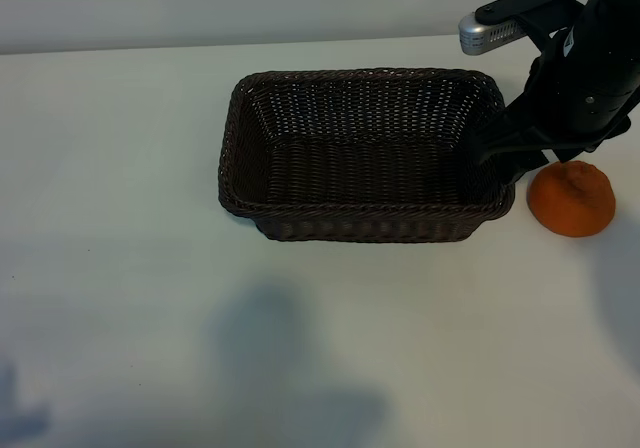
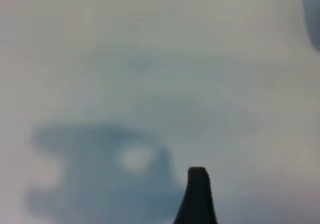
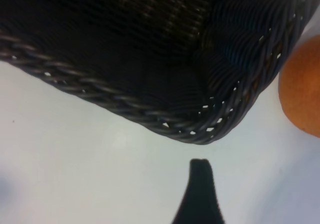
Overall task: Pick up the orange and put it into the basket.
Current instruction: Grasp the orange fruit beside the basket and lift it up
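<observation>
Nothing is done yet: the orange (image 1: 571,199) sits on the table just beside the wicker basket's (image 1: 365,211) right end. The right gripper (image 1: 497,155) hangs over that end, jaws apart, empty. Grasping and dropping remain.

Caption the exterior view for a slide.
Right gripper open over the empty basket's right end, the orange on the table just outside it.

Dark brown woven wicker on the basket (image 1: 365,153), with a braided rim. Dimpled matte orange on the orange (image 1: 572,199). Plain white on the table (image 1: 130,168); black on the right arm's casing (image 1: 590,63).
</observation>
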Motion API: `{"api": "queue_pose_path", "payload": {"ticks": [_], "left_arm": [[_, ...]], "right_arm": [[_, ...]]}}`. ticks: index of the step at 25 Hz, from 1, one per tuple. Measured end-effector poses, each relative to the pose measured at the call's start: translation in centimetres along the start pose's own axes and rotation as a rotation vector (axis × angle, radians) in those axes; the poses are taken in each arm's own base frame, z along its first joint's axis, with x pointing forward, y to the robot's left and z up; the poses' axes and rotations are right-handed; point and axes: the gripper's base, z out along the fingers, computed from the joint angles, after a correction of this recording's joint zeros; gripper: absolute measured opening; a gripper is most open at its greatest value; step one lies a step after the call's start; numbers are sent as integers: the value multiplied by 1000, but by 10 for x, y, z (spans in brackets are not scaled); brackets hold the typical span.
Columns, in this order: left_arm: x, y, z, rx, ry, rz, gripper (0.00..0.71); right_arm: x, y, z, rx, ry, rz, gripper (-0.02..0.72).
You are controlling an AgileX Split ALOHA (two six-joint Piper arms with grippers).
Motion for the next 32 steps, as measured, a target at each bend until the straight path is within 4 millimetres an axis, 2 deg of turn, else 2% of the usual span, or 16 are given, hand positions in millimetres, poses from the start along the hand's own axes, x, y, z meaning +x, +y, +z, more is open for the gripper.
{"api": "queue_pose_path", "payload": {"ticks": [9, 18, 23, 27, 32], "left_arm": [[4, 0, 13, 0, 3, 0, 596], [4, 0, 13, 0, -10, 2, 596], [11, 0, 6, 3, -76, 2, 596], [11, 0, 6, 4, -81, 3, 596], [11, 1, 6, 26, -81, 20, 596]], "right_arm": [[-1, 0, 0, 0, -8, 0, 547], [-3, 0, 0, -1, -30, 23, 547], [-6, -1, 0, 1, -61, 53, 547], [-7, -15, -1, 14, -78, 99, 547], [-7, -55, 2, 47, -95, 211, 547]]}}
